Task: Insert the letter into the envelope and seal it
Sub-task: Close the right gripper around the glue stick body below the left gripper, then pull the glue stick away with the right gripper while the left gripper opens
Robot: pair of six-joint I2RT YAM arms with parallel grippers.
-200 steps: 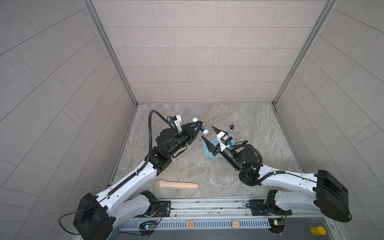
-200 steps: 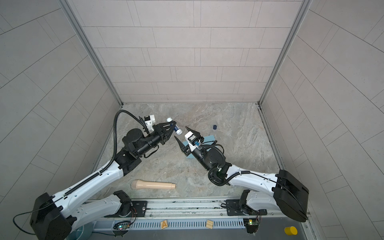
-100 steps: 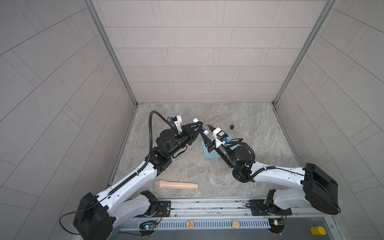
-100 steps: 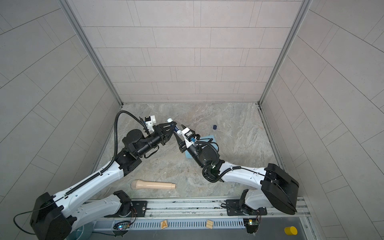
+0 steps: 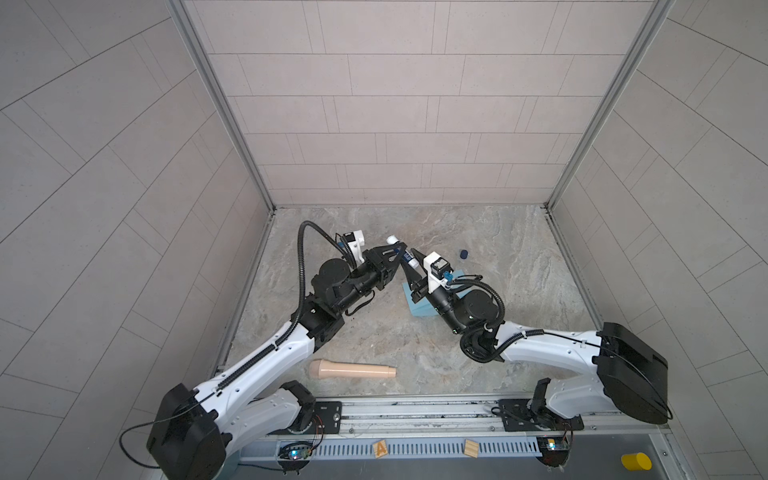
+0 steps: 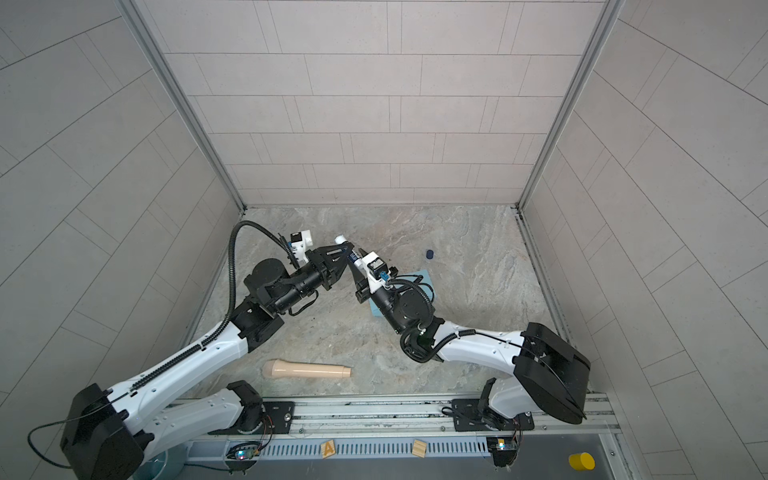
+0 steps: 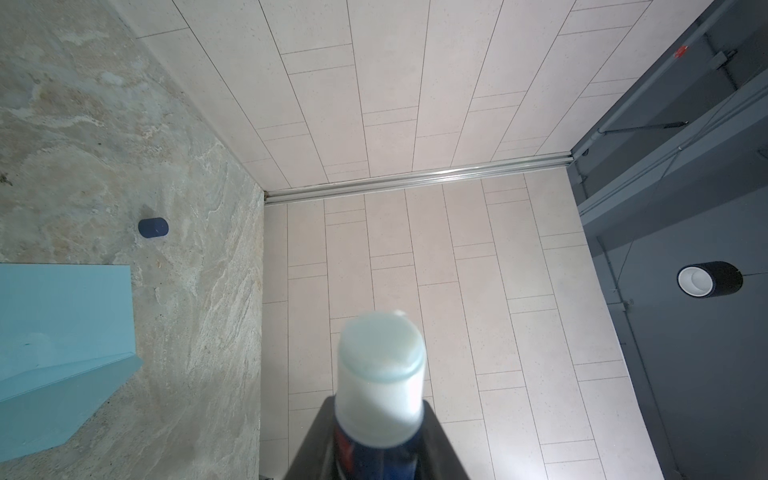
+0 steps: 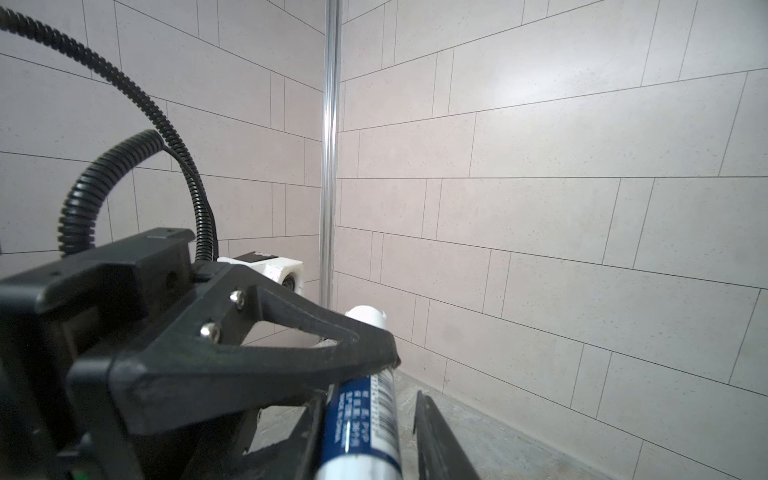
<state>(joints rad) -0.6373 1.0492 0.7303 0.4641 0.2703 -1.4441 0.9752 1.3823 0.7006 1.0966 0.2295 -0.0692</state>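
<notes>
Envelope could go unsealed if glue stick, pinched in left gripper, slips when right gripper, jaws parted, knocks its base

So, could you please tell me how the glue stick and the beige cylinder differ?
The glue stick is held tilted above the table, clamped in the left hand; the beige cylinder lies flat on it near the front, untouched. The glue stick is white and dark blue with print; the beige cylinder is one plain colour. In both top views the glue stick looks shorter than the beige cylinder. Both are long and round.
</notes>
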